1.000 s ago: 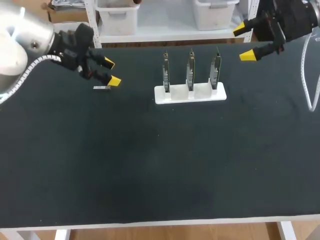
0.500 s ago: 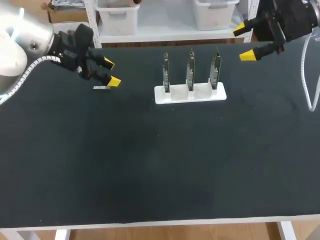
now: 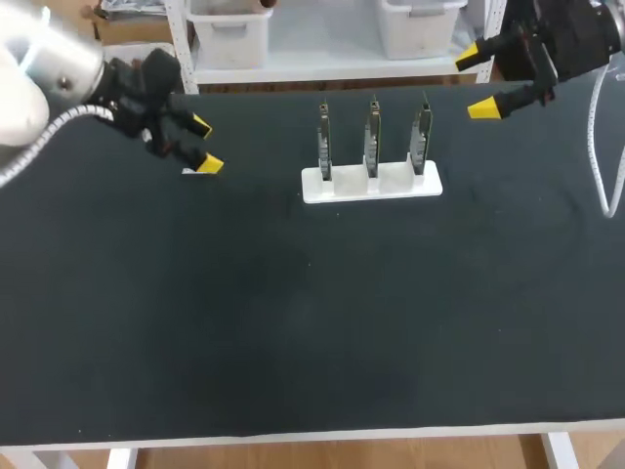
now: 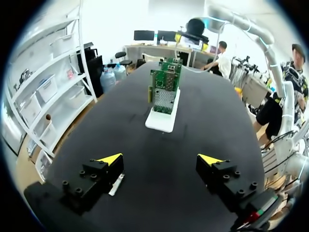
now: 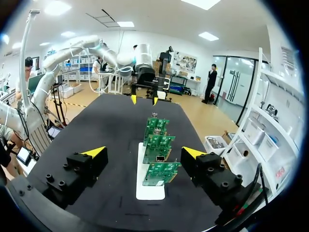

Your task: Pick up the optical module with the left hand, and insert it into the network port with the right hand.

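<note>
The optical module [image 3: 193, 172] is a small silver piece lying flat on the black table at the back left. My left gripper [image 3: 203, 145] hangs open just over it, one yellow tip at its end. In the left wrist view the module [image 4: 116, 184] lies beside and under one finger, at the edge of the gap of the left gripper [image 4: 160, 159]. Three upright green network cards [image 3: 372, 137] stand in a white holder [image 3: 371, 185] at the back middle. My right gripper [image 3: 478, 82] is open, high at the back right, with nothing held. In its own view the right gripper [image 5: 144, 152] looks along the cards [image 5: 157, 153].
A white cable [image 3: 598, 147] loops over the table's right edge. The black tabletop [image 3: 312, 313] runs wide in front of the holder. The holder [image 4: 161, 121] stands ahead of my left gripper.
My left gripper has shifted a little to the left, so its lower tip now covers part of the module. The right arm has not moved.
</note>
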`<action>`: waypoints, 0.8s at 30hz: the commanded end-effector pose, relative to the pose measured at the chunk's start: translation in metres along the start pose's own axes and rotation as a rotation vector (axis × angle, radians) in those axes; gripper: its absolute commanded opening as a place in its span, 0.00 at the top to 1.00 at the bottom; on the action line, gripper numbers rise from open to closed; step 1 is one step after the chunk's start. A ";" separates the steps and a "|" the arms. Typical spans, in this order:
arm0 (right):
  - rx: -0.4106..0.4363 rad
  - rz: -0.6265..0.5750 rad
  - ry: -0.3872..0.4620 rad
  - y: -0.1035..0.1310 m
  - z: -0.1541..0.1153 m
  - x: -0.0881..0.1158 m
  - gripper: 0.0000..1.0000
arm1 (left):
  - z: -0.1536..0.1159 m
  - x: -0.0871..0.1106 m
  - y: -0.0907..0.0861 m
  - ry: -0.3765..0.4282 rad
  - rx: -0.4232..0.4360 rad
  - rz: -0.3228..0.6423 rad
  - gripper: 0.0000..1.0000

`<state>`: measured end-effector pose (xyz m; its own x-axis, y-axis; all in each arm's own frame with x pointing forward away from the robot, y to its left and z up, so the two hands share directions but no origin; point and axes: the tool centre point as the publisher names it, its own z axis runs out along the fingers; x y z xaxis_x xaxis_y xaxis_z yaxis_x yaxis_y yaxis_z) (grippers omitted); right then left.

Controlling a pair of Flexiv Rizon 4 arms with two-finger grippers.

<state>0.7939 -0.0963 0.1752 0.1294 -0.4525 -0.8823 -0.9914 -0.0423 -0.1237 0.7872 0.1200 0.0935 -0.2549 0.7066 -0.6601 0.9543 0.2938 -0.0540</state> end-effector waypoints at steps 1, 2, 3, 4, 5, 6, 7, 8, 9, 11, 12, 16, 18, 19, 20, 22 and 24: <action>0.004 0.000 0.002 0.002 0.000 -0.001 0.00 | -0.006 -0.006 0.017 0.117 0.021 0.008 0.00; 0.004 0.000 0.002 0.002 0.000 -0.001 0.00 | -0.006 -0.004 0.019 0.132 0.021 0.017 0.00; 0.004 0.000 0.002 0.002 0.000 -0.001 0.00 | -0.005 -0.003 0.021 0.145 0.028 0.023 0.00; 0.004 0.000 0.002 0.002 0.000 -0.001 0.00 | -0.004 0.000 0.023 0.160 0.030 0.017 0.00; 0.004 0.000 0.002 0.002 0.000 -0.001 0.00 | -0.003 0.003 0.025 0.175 0.032 0.025 0.00; 0.004 0.000 0.002 0.002 0.000 -0.001 0.00 | -0.002 0.005 0.027 0.179 0.036 0.030 0.00; 0.004 0.000 0.002 0.002 0.000 -0.001 0.00 | -0.001 0.008 0.029 0.189 0.041 0.024 0.00; 0.004 0.000 0.002 0.002 0.000 -0.001 0.00 | 0.000 0.013 0.032 0.200 0.046 0.019 0.00; 0.004 0.000 0.002 0.002 0.000 -0.001 0.00 | 0.000 0.017 0.034 0.210 0.049 0.015 0.00; 0.004 0.000 0.002 0.002 0.000 -0.001 0.00 | 0.002 0.025 0.039 0.237 0.049 0.000 0.00; 0.004 0.000 0.002 0.002 0.000 -0.001 0.00 | 0.002 0.028 0.041 0.236 0.051 -0.005 0.00; 0.004 0.000 0.002 0.002 0.000 -0.001 0.00 | 0.003 0.037 0.048 0.269 0.044 -0.003 0.00; 0.004 0.000 0.002 0.002 0.000 -0.001 0.00 | 0.005 0.042 0.051 0.270 0.045 -0.009 0.00; 0.004 0.000 0.002 0.002 0.000 -0.001 0.00 | 0.006 0.044 0.053 0.273 0.047 -0.006 0.00; 0.004 0.000 0.002 0.002 0.000 -0.001 0.00 | 0.008 0.045 0.054 0.282 0.049 -0.007 0.00; 0.004 0.000 0.002 0.002 0.000 -0.001 0.00 | 0.009 0.046 0.056 0.281 0.055 0.000 0.00; 0.004 0.000 0.002 0.002 0.000 -0.001 0.00 | 0.011 0.046 0.058 0.287 0.058 0.007 0.00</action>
<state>0.7939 -0.0963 0.1752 0.1294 -0.4526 -0.8823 -0.9914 -0.0423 -0.1237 0.8229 0.1651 0.0532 -0.2769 0.8535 -0.4413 0.9588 0.2755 -0.0688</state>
